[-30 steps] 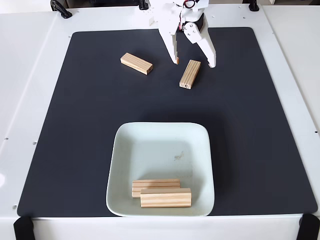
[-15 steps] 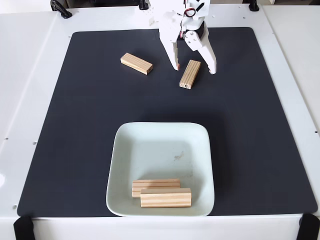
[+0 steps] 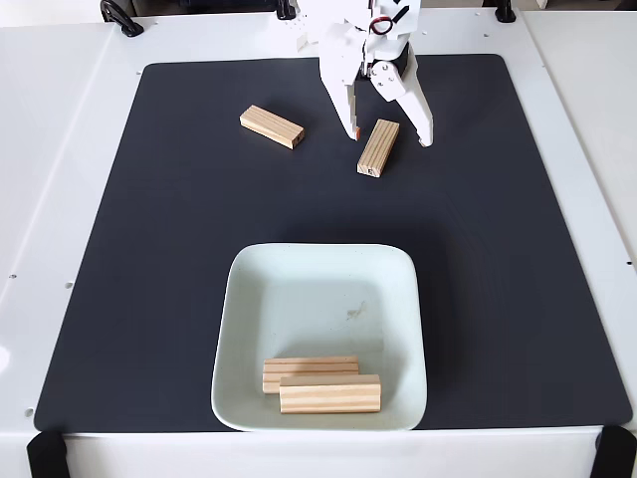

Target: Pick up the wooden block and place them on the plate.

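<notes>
Four wooden blocks point(image 3: 378, 147), one plate point(image 3: 318, 289)

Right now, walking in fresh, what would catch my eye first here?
Probably the white robot gripper at the top of the black mat, its jaws open around a pale wooden block. Next, the square mint-white plate near the bottom, already holding two blocks.

Hand point(image 3: 389, 138) lower now, spread fingers straddling the upper end of wooden block point(image 3: 378, 147)
</notes>
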You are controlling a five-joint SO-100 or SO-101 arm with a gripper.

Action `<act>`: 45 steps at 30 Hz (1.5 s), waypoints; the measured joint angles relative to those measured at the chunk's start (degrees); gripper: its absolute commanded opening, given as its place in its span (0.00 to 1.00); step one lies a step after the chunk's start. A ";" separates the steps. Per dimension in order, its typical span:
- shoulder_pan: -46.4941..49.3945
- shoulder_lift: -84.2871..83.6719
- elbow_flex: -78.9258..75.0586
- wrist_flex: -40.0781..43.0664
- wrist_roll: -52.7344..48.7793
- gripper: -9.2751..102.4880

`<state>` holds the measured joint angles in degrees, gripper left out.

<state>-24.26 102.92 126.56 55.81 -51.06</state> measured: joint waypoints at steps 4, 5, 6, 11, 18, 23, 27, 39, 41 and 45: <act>0.09 0.00 0.00 0.00 0.00 0.44; 0.09 0.00 0.00 0.00 0.00 0.44; 0.09 0.00 0.00 0.00 0.00 0.44; 0.09 -0.35 0.00 0.00 0.00 0.33; 0.26 -2.90 -0.09 -3.08 0.00 0.12; 1.49 -3.52 -0.09 -4.75 0.00 0.08; 1.49 -3.52 -0.09 -4.92 0.00 0.08; 1.32 7.29 -2.55 -5.63 8.26 0.08; -0.09 11.34 -2.55 -5.71 12.39 0.08; 0.09 15.21 -3.96 -5.89 23.47 0.08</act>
<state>-24.17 118.12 122.61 49.92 -27.60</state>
